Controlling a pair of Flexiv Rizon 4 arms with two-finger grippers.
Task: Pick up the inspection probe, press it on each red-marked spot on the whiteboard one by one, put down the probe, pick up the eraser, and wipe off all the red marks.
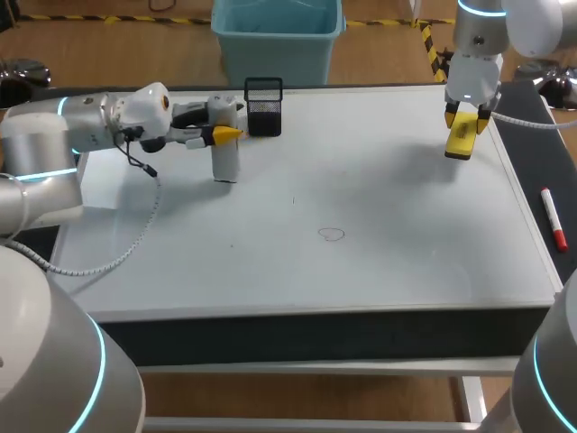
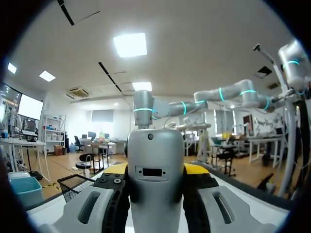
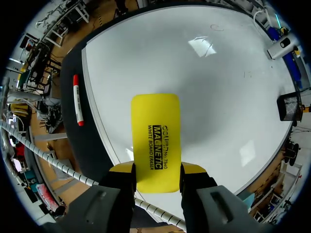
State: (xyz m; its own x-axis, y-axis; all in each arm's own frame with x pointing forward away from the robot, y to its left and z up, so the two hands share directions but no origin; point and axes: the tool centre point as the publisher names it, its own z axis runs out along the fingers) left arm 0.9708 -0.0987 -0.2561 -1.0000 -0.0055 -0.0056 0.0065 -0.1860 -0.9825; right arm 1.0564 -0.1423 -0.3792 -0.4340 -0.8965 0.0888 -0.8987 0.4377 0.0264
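Between right fingers, eraser (left fingers: probe).

A black mesh cup stands on the table. A red and white pen lies far from the cup.

The left gripper, closed around the upright inspection probe, has one obstacle close by: the black mesh holder, just ahead of its fingertips and off to the far side. Between this claw and the right gripper, which grips the eraser, a broad flat stretch of whiteboard lies open. Under the right claw is bare board. The red marker lies off to its side on the dark strip, well apart.
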